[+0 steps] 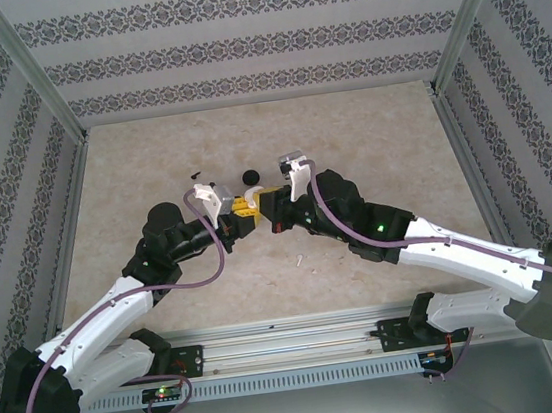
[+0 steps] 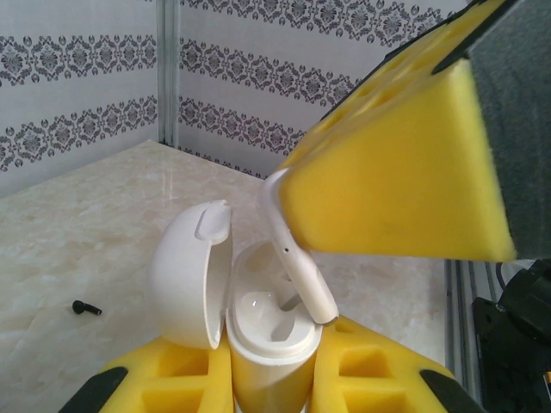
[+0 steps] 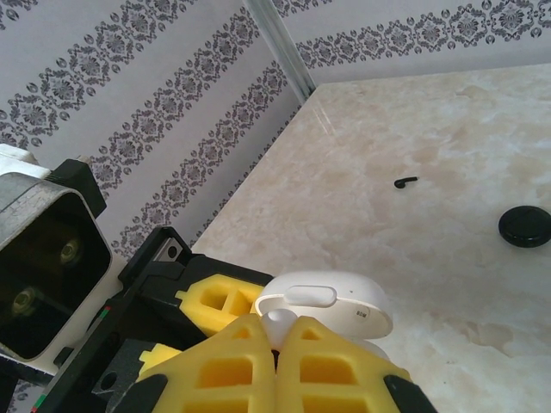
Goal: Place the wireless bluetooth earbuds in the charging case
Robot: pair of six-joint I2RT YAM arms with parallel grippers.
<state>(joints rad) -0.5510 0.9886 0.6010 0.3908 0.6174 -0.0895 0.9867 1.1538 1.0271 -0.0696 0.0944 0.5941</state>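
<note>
Between the yellow fingers of the left gripper I see the charging case pinched upright, its lid swung open. The right gripper pinches one earbud, whose lower end is at the case's rim. A second earbud lies on the table near the grippers, touching neither.

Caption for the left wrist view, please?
Left gripper holds the open charging case; right gripper holds an earbud stem-down at its socket.
</note>
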